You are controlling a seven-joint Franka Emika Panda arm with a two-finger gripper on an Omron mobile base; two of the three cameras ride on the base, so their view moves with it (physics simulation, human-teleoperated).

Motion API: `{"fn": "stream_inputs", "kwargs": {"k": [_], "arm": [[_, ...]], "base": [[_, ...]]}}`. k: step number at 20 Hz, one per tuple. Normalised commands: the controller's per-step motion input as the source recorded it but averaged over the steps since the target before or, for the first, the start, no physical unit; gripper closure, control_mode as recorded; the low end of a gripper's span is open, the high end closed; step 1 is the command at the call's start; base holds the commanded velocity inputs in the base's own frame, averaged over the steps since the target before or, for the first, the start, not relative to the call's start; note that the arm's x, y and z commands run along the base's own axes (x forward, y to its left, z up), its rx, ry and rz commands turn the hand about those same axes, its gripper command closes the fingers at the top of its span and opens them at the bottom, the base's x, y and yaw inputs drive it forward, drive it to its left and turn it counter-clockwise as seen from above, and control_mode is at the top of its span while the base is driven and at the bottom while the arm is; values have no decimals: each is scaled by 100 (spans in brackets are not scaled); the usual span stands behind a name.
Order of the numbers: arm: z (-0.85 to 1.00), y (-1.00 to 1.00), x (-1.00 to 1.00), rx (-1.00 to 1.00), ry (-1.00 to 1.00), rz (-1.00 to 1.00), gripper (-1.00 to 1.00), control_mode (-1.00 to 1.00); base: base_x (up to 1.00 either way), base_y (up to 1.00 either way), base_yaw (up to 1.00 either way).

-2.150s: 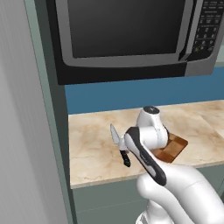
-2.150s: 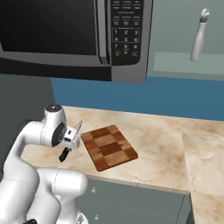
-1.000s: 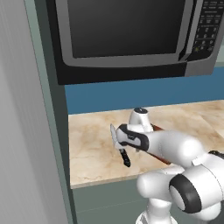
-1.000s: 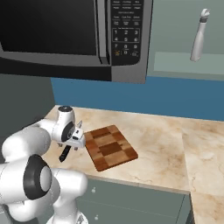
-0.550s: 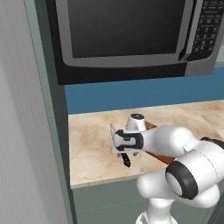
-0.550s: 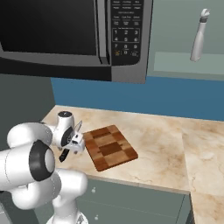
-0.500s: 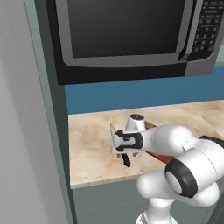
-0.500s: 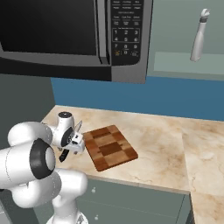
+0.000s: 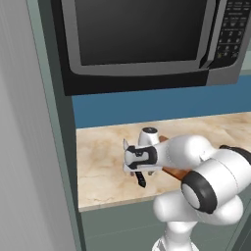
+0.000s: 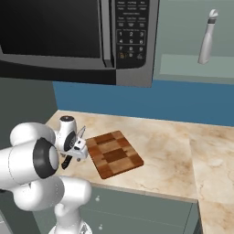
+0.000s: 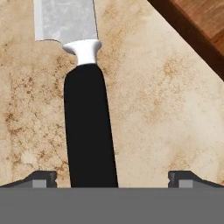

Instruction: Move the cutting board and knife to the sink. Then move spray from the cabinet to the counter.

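Note:
The knife (image 11: 89, 131) lies flat on the beige counter (image 11: 166, 109), black handle toward me, silver blade (image 11: 65, 19) pointing away. My gripper (image 11: 112, 179) hangs low over the handle, open, one fingertip on each side and not touching it. In the left base view the gripper (image 9: 139, 170) covers the middle of the knife (image 9: 141, 180). The checkered cutting board (image 10: 114, 154) lies just right of the knife (image 10: 65, 162) and the gripper (image 10: 75, 148); its corner (image 11: 201, 26) shows in the hand view. The grey spray (image 10: 208, 39) stands on the cabinet shelf, upper right. The sink is out of view.
A black microwave (image 10: 68, 36) hangs over the counter (image 10: 169, 155). A tall grey-green panel (image 9: 29, 147) closes off the counter's left end. Bare counter stretches to the right of the board. The front edge of the counter (image 9: 103, 152) is close to the knife handle.
The hand has only shifted and turned a little and still hangs over the knife handle. Jaws stayed open. Knife and board have not moved.

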Motion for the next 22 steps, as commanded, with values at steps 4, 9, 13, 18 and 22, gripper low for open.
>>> {"fn": "stream_inputs", "kwargs": {"k": [4, 9, 13, 18, 22], "arm": [[-32, 0, 0, 0, 0, 0, 100, -100], [-18, 0, 0, 0, 0, 0, 100, -100], [0, 0, 0, 0, 0, 0, 100, -100], [0, 0, 0, 0, 0, 0, 100, -100], [0, 0, -4, 0, 0, 0, 100, -100]], "base": [[0, 0, 0], [0, 0, 0], [0, 0, 0], [0, 0, 0], [0, 0, 0]]}}
